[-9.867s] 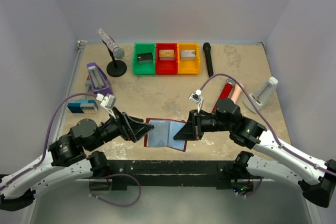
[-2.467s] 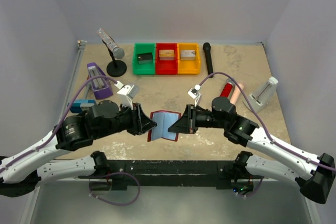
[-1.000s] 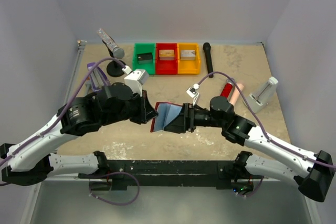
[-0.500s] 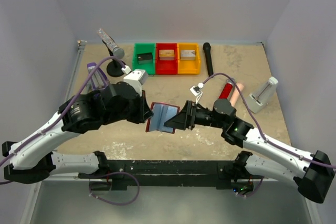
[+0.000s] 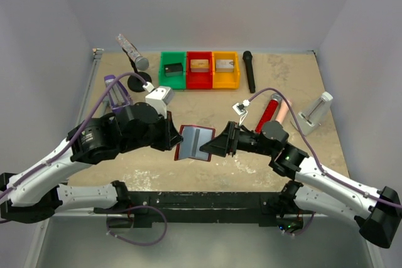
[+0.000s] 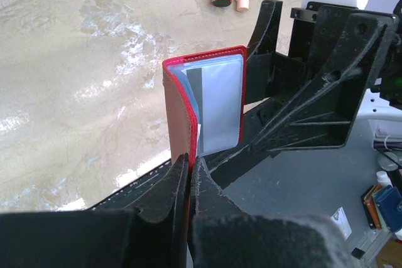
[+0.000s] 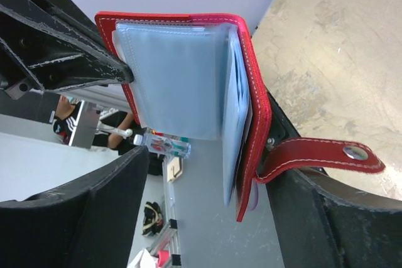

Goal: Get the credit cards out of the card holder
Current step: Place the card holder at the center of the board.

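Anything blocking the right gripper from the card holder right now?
Nothing visible. The right gripper is open around the card holder, which the left gripper pinches by one edge. Only its clear pockets cover the credit cards.

Card holder (image 7: 259, 108) — stitched red leather, glossy clear-plastic pockets (image 7: 176, 80).

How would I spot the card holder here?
Above the sandy table, look front and centre. The left gripper holds the card holder up, open: flat, red, with pale blue pockets, unlike the boxy red bin behind.
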Controlling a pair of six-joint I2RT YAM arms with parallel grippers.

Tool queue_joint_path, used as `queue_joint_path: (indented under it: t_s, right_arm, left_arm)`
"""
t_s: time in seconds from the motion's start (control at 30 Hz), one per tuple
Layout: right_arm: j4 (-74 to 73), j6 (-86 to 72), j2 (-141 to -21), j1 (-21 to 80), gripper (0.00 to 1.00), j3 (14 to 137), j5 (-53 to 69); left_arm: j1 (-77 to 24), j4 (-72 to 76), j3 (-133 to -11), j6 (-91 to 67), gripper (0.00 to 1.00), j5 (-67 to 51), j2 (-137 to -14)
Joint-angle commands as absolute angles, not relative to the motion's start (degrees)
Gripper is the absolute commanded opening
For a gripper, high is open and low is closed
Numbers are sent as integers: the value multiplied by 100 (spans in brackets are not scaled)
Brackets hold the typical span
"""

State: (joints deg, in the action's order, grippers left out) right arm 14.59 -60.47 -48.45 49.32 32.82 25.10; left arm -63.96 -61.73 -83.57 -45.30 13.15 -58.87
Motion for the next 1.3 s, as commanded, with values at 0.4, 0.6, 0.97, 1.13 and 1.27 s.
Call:
queue_joint_path:
  t_s: [0.4,0.6,0.97,1.13,1.27]
  right_arm:
    - [336,-5433,-4474,4896,21,3752,2347]
    - [-1641,-4545,-4228,4896,0,4481,1969]
    - [-2690,-4131,-4307,4896,0,4211,1608]
    - [-2522,-4184,-4333,4904,0,4096,1714]
    - [-2724,-4096,-4342,4904,0,4297,1714]
  left_arm:
    - [-6416,-5151,-7498,-4693,0,1046,-5090]
    - [-6363,-4300,-6191,-4895,0,1230,-4265]
    - [-6354,-2743,-3622,-5721,1,1714,-2971]
    - [-6354,-2541,-3358,-5810,3,1714,-2988]
    - [-6354,-2146,-3173,-5695,36,1547,-2962]
